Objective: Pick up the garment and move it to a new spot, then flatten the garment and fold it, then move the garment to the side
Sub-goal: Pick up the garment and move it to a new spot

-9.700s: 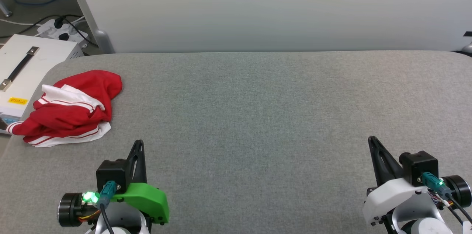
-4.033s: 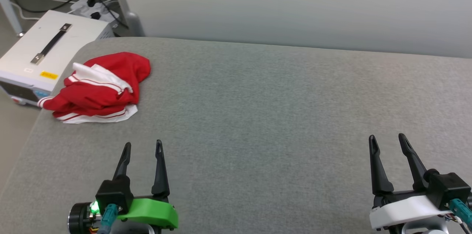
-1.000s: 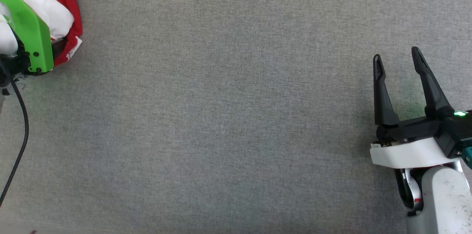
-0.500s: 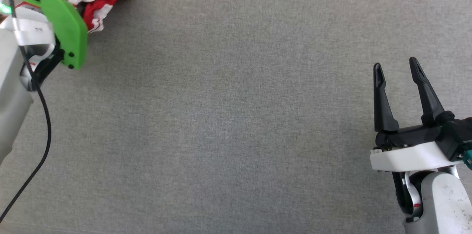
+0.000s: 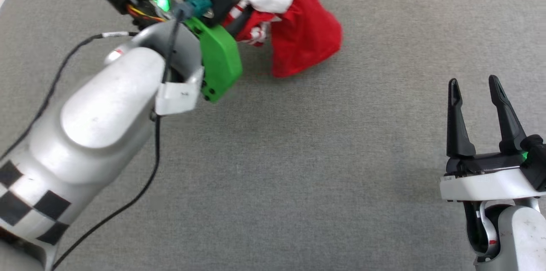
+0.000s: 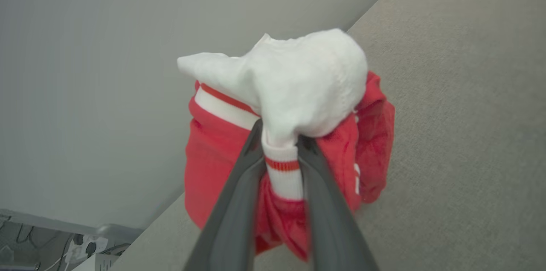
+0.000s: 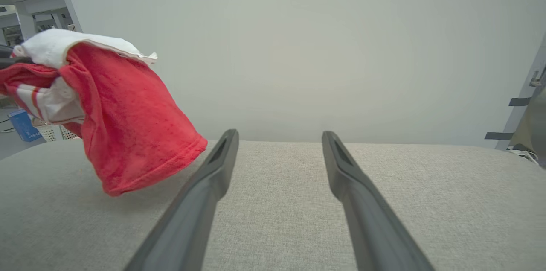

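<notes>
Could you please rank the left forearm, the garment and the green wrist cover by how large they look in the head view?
1. left forearm, largest, though it sits closest to the camera.
2. garment, partly cut off by the top edge.
3. green wrist cover, smallest.

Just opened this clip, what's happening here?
The robot's left gripper is shut on a white, striped-trim part of the red and white garment and holds it bunched up over the grey padded table. The red body hangs down from the grip, its lower edge close to the surface; whether it touches is hard to tell. The right gripper sits open and empty at the near right, apart from the garment. Nothing is flattened or folded yet.
</notes>
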{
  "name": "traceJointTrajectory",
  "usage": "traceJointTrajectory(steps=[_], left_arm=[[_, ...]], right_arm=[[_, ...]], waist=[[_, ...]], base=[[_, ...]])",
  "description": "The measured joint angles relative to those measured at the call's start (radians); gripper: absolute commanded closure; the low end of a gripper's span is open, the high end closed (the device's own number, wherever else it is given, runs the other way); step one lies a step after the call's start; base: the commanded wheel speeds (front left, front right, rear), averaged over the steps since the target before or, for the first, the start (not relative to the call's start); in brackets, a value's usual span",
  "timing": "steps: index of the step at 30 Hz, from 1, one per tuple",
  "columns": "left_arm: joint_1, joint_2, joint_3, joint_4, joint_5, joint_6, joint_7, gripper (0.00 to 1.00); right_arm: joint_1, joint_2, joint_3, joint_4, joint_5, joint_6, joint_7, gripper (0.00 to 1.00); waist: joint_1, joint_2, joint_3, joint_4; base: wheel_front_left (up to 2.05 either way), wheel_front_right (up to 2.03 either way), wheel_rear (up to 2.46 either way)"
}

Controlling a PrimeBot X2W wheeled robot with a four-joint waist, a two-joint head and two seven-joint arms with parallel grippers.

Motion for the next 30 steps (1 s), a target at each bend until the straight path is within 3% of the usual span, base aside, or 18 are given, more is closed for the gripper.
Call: traceJointTrajectory(steps=[5,15,20,26,27,28,30], left_arm=[[0.024,-0.107,-0.071,0.013,0.015,0.0,-0.041,1.0],[0.161,-0.31,-0.261,0.187,0.043,-0.007,-0.1,1.0],[0.247,-0.368,-0.299,0.256,0.05,-0.01,-0.099,1.0],[0.29,-0.391,-0.298,0.256,0.06,-0.009,-0.095,1.0],[0.29,-0.392,-0.299,0.258,0.058,-0.009,-0.109,0.72],[0.29,-0.393,-0.301,0.261,0.058,-0.009,-0.128,0.0],[0.29,-0.394,-0.286,0.267,0.053,-0.01,-0.193,0.0]], right_arm=[[0.002,0.0,-0.022,0.0,0.013,0.0,0.0,0.0],[0.015,-0.001,-0.047,0.0,0.024,0.0,0.0,0.0],[0.017,-0.001,-0.052,0.001,0.024,0.0,0.0,0.0],[0.017,-0.001,-0.055,0.007,0.024,0.0,0.0,0.0],[0.017,-0.001,-0.055,0.01,0.024,0.0,0.0,0.0],[0.017,-0.001,-0.056,0.013,0.024,0.0,0.0,0.0],[0.018,-0.001,-0.056,0.02,0.024,0.0,0.0,0.0]], waist=[[0.0,0.0,-0.007,-0.05],[0.0,0.0,0.0,-0.106],[0.0,0.0,0.009,-0.107],[0.0,0.0,0.014,-0.098],[0.0,0.0,0.011,-0.095],[0.0,0.0,0.008,-0.094],[0.0,0.0,-0.003,-0.089]], base=[[0.0,0.0,0.0],[0.0,0.0,0.0],[0.0,0.0,0.0],[0.0,0.0,0.0],[0.0,0.0,0.0],[0.0,0.0,0.0],[0.0,0.0,0.0]])
